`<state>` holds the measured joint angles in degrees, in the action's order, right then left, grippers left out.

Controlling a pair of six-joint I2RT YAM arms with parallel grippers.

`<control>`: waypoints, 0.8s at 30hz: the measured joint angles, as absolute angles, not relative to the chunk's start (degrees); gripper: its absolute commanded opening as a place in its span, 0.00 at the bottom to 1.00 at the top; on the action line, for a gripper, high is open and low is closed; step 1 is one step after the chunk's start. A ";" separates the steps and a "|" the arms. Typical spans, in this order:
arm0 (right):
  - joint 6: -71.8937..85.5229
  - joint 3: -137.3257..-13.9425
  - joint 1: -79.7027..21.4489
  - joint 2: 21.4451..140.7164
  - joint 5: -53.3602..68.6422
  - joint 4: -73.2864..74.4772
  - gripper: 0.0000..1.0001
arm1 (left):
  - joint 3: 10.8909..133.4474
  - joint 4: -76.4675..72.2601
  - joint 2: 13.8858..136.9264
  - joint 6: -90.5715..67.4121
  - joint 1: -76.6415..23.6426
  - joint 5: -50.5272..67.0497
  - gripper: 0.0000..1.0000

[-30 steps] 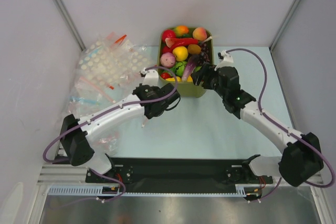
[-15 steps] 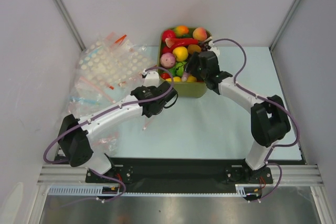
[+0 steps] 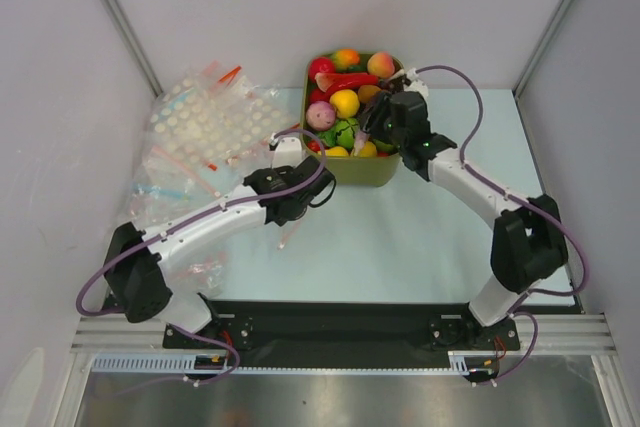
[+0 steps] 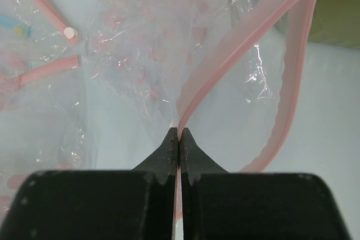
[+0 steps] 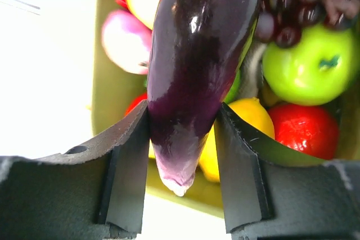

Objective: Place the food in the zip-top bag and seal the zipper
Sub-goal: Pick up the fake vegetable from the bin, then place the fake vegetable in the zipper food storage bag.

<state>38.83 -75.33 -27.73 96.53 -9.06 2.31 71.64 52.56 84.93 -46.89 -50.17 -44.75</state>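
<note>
The left pincer (image 4: pixel 178 139) is seen pressed together on the zipper (image 4: pixel 242 54), with one pale pink strip pinched between its tips. From that grip the strip runs up and away. A second pink strip curves back down beside it, so the mouth of the zip-top bag (image 4: pixel 256 74) is held apart in a narrow loop. The bag is thin, clear and crinkled, and it is held near the front left corner of the olive-green tub (image 3: pixel 365 172), above the pale bench (image 3: pixel 400 237).

The right pincer (image 5: pixel 183 139) is clamped on an eggplant (image 5: pixel 197 54), with a finger pressed against each side near its narrow, paler end. The eggplant is glossy and deep purple, and its thick end points away from the wrist, over the tub. The rest of the food is heaped in the tub under it: a green apple (image 5: pixel 306 66), dark grapes (image 5: pixel 304 4), a yellow lemon (image 5: pixel 247 116), a red piece (image 5: pixel 306 130) and a pink piece (image 5: pixel 126 43).

A loose pile of white-dotted bags (image 3: pixel 205 127) is spread on the bench to the left of the tub.
</note>
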 measured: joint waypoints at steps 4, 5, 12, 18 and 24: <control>37.06 -72.88 -26.52 89.67 -6.61 1.02 0.38 | 70.91 51.35 83.72 -46.30 -50.17 -44.12 0.00; 36.53 -71.88 -26.20 87.61 -5.76 0.45 0.37 | 70.72 51.16 83.44 -46.00 -50.17 -43.83 0.00; 33.61 -65.80 -25.89 78.26 5.72 -1.65 0.37 | 69.58 48.86 82.37 -44.73 -50.17 -41.98 0.00; 29.85 -54.19 -29.04 68.47 17.19 -0.71 0.38 | 68.14 47.44 80.95 -44.36 -50.17 -41.52 0.00; 26.33 -47.13 -35.18 63.24 25.32 -2.83 0.34 | 66.59 45.63 78.63 -43.90 -50.15 -41.36 0.00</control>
<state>26.33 -47.13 -35.18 63.24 25.32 -2.83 66.59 45.63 78.63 -43.90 -50.15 -41.36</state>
